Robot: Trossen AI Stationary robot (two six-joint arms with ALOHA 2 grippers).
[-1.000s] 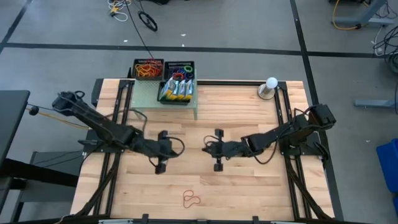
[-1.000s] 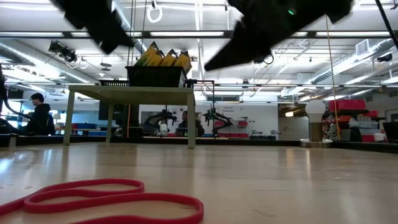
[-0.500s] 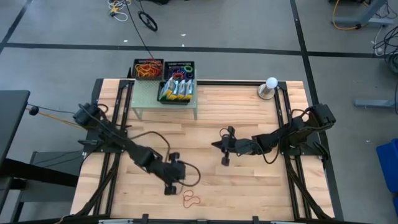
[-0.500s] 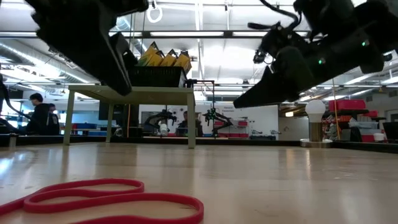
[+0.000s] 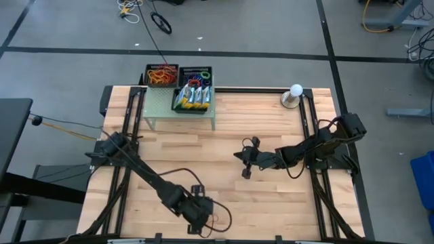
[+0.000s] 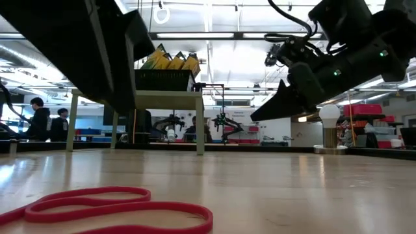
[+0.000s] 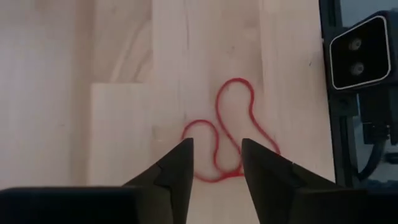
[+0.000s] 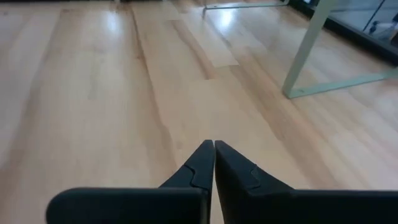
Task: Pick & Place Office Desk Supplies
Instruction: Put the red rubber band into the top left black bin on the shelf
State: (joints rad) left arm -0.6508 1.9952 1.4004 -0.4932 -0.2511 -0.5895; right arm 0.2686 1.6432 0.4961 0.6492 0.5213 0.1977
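1. Office desk supplies, main stock: black mesh trays (image 5: 193,87) at the far edge of the table (image 5: 271,129). One tray with yellow-and-green crayon boxes (image 5: 191,97) stands on the pale green shelf (image 5: 161,103); two more behind it hold rubber-band loops, one lot red and orange (image 5: 161,74), the other mixed colours (image 5: 196,72).
2. Left arm: reaches to the near edge of the table. Left gripper (image 7: 216,163) hangs over the loose band, fingers apart, nothing between them.
3. Right arm: stretched toward the table's middle. Right gripper (image 8: 214,147) above bare wood, fingertips together, holding nothing.
4. White ball on a grey stand (image 5: 294,94): far right corner of the table.
5. Red rubber band (image 7: 227,134): lies flat on the table near its front edge, twisted into two lobes; in the left wrist view it lies just ahead of and between the fingertips, not held.
6. People (image 6: 40,120): in the low view, far back in the room.
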